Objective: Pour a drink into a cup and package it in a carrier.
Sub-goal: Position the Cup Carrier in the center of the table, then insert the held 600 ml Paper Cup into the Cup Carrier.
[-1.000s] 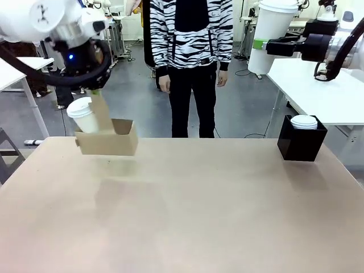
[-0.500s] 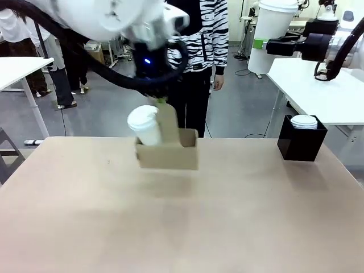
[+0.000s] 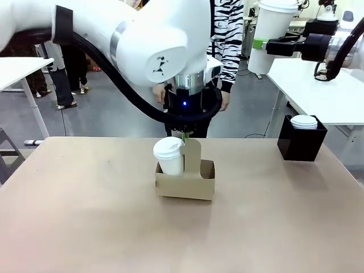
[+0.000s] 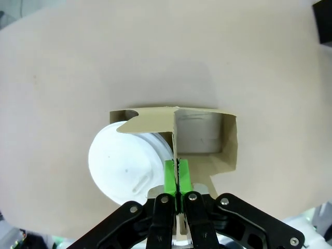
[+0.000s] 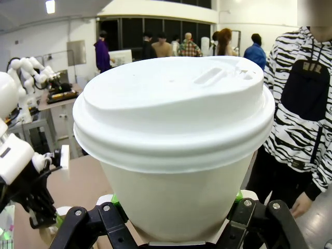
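Note:
A brown cardboard carrier (image 3: 185, 186) sits at or just above the middle of the table, with a lidded white cup (image 3: 169, 156) in its left slot and its right slot empty. My left gripper (image 3: 185, 136) comes down from above, shut on the carrier's upright centre handle. The left wrist view shows the green pads (image 4: 170, 176) pinching that handle, the carrier (image 4: 228, 145) below and the cup's lid (image 4: 122, 165) beside it. My right gripper (image 3: 263, 44) hangs high at the right, shut on a second lidded cup (image 3: 273, 28), also seen as cup (image 5: 176, 129) between the right gripper (image 5: 175, 199). The drink itself is out of view.
A black box of white lids (image 3: 301, 142) stands at the table's far right. A person in a striped top (image 3: 227, 34) stands beyond the far edge, behind my left arm. A white table (image 3: 335, 96) lies off to the right.
My left arm has swung the carrier with its cup from the far left of the table to the middle and lowered it. The right arm has not moved.

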